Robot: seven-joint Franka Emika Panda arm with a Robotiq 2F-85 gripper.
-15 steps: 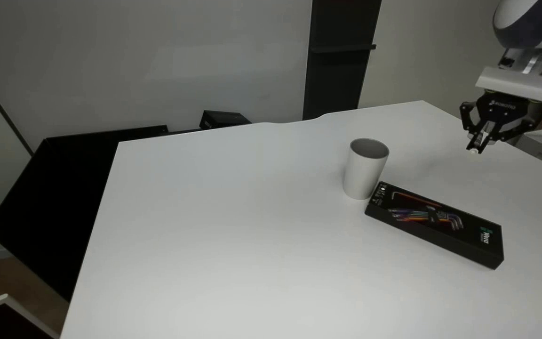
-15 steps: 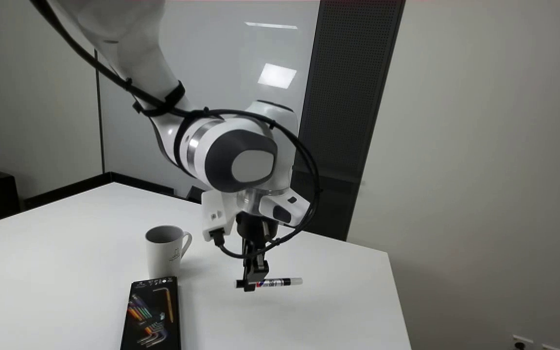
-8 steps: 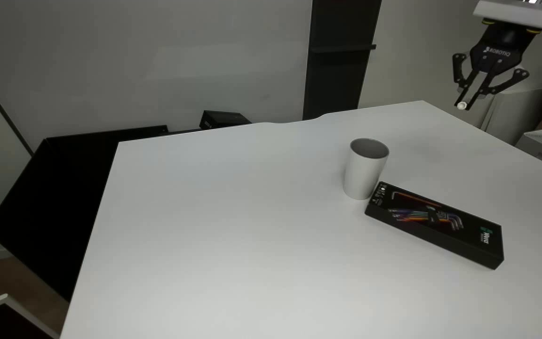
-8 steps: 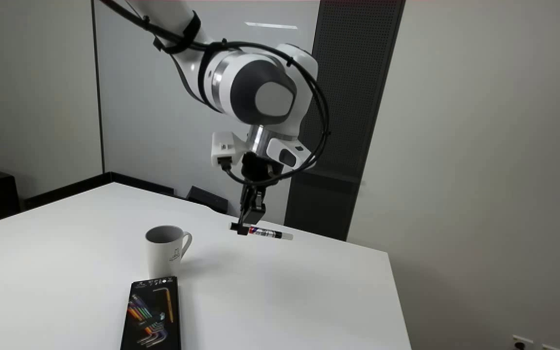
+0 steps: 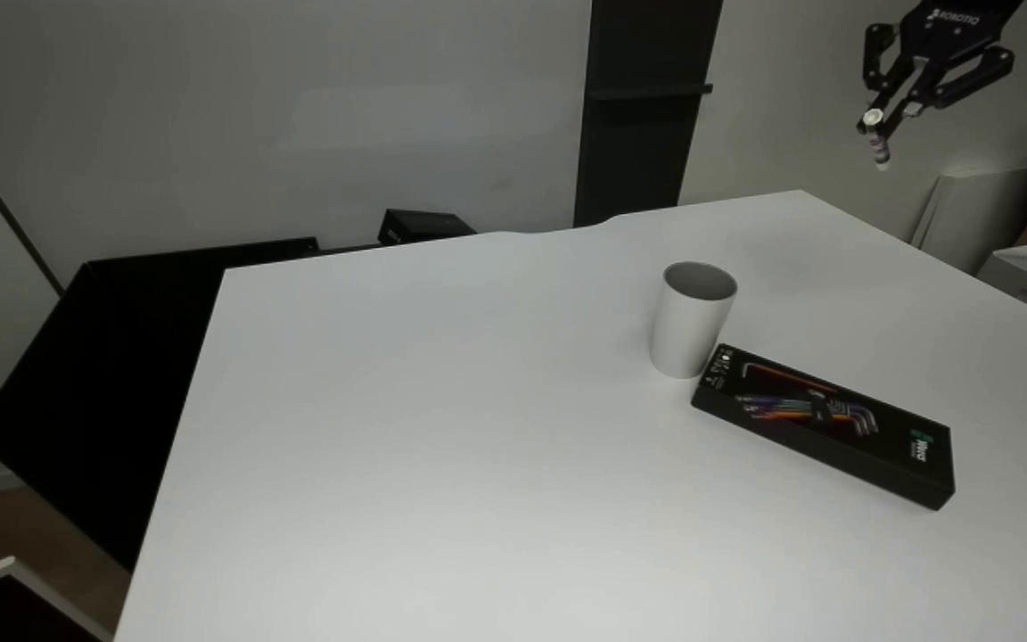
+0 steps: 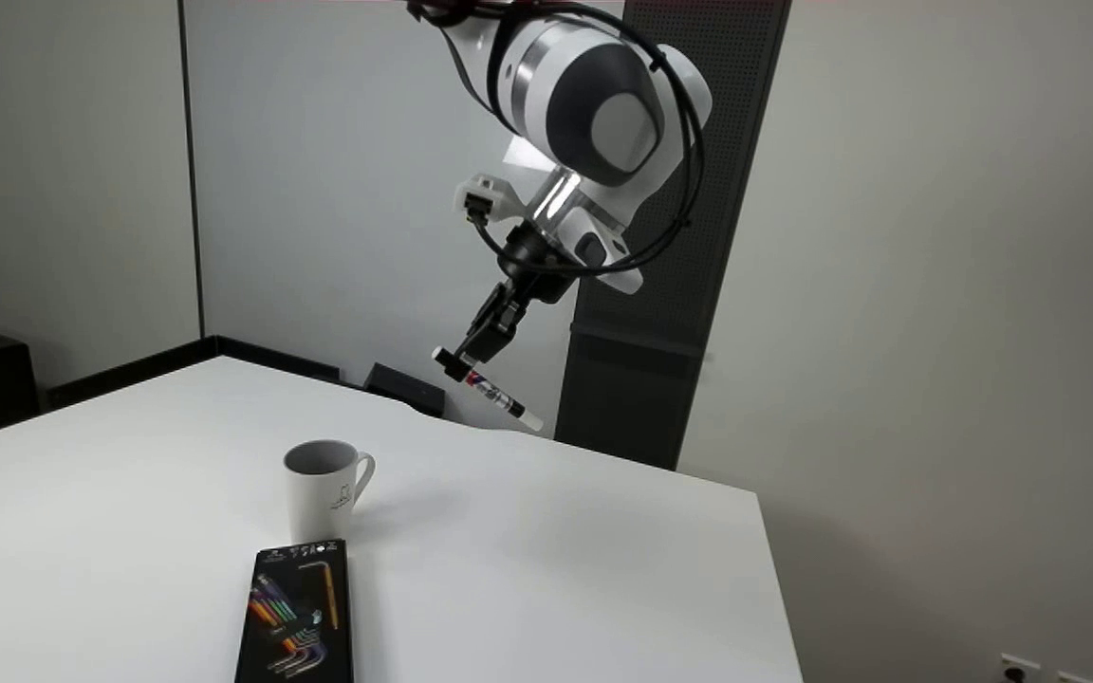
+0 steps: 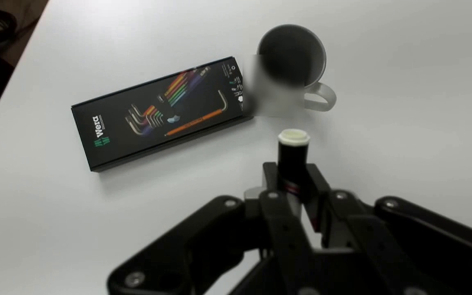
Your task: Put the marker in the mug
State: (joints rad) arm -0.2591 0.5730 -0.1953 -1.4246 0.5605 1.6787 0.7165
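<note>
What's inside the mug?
In both exterior views the mug shows grey inner wall only; its near side hides the bottom. The wrist view there is dark and partly blurred, so I can't tell. The marker is outside, held by the tool.

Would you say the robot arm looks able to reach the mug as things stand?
Probably yes: the gripper holds the marker higher than the mug, with nothing visible between the two. The black box beside the mug is lower, so an approach from above looks free.
</note>
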